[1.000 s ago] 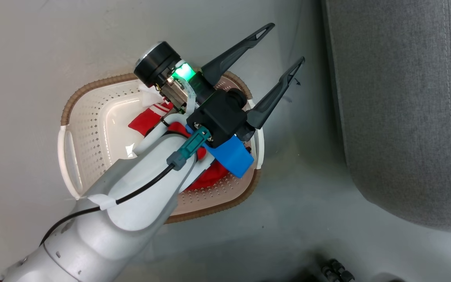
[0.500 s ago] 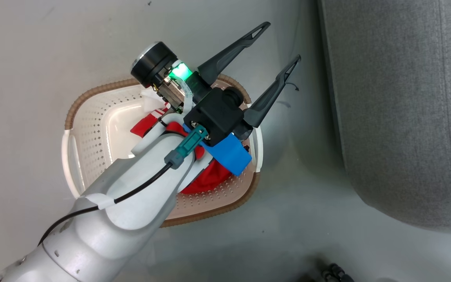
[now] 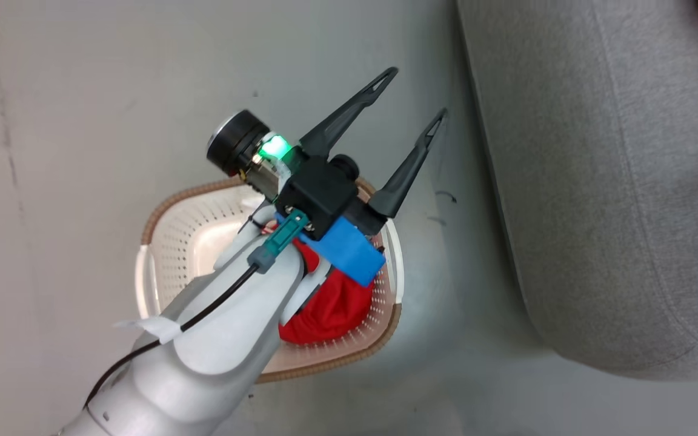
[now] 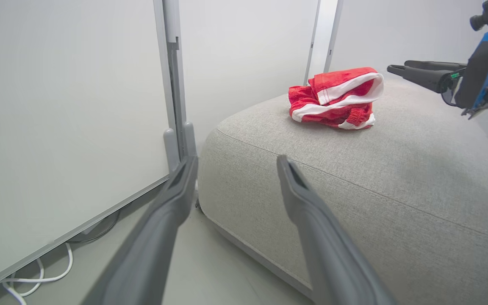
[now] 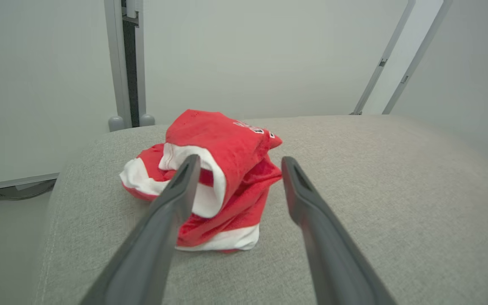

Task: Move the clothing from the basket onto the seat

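The biggest thing in front of me is the grey fabric seat (image 3: 597,181), which takes up the right side of the head view, with its rounded edge and seam line plain in the left wrist view. Pale floor (image 3: 82,121) runs along its left side, and white wall panels (image 4: 57,106) stand behind it. On that floor, near the seat but apart from it, sits the cream perforated basket (image 3: 170,266) with its brown rim band. My left forearm (image 3: 222,339) reaches over the basket from the lower left and hides much of its inside. 1 crumpled red garment (image 3: 331,309) lies in the basket against its right wall. The other piece, a red-and-white garment (image 5: 223,148) with striped trim and a bit of lettering, is bunched in a heap on top of the seat, toward its far end. The left gripper (image 3: 417,92) hangs above the basket's far rim with its 2 fingers spread wide and nothing between them, pointing toward the seat. The right gripper (image 5: 240,159) is over the seat, its fingers likewise spread apart and gripping nothing, with the heap lying just beyond their tips. I cannot tell whether a finger touches the cloth. White cables (image 4: 36,277) lie on the floor below the panels.
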Motion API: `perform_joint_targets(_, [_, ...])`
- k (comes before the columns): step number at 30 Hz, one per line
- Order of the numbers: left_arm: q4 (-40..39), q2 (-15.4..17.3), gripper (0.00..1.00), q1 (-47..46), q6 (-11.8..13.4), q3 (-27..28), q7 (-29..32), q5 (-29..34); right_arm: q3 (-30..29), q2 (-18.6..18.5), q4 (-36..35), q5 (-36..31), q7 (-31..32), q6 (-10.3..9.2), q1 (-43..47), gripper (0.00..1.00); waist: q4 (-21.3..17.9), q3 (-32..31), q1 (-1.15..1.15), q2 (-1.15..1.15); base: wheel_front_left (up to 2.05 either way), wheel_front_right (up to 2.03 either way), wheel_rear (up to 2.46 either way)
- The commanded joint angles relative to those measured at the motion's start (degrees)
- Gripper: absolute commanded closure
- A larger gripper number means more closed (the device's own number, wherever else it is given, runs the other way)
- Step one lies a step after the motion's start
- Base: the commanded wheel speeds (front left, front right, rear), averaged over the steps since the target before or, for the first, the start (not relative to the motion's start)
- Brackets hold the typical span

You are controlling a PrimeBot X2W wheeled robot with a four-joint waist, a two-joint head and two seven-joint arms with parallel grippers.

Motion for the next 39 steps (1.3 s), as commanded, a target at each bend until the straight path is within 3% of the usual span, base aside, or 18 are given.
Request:
perform_joint_targets(1, [-0.3, -0.1, 0.00, 1.2, 0.4, 0.8, -0.2, -0.3, 0.8, 0.3, -1.0, 0.5, -0.2, 0.01, 2.0, 0.00, 0.7, -3.5, 0.00, 0.00, 0.00, 0.00, 0.00])
perform_joint_targets(14, [-2.5, 1.7, 0.00, 13.8, 1.7, 11.3, -0.3, -0.5, 12.5, 3.2, -11.8, 2.4, -0.2, 0.01, 12.2, 0.00, 5.5, -14.3, 0.00, 0.00, 0.00, 0.00, 0.00])
perform_joint_targets(27, [-5.0, 0.5, 0.00, 24.7, 2.0, 23.4, -0.2, 1.2, 17.5, 7.1, -18.2, 4.4, -0.2, 0.02, 19.4, 0.00, 12.5, -23.0, 0.00, 0.00, 0.00, 0.00, 0.00])
perform_joint_targets(39, [-6.5, -1.6, 0.00, 33.4, 0.4, 31.0, -0.2, 3.9, 21.2, 11.2, -20.0, 4.6, -0.2, 0.02, 27.3, 0.00, 15.5, -29.6, 0.00, 0.00, 0.00, 0.00, 0.00])
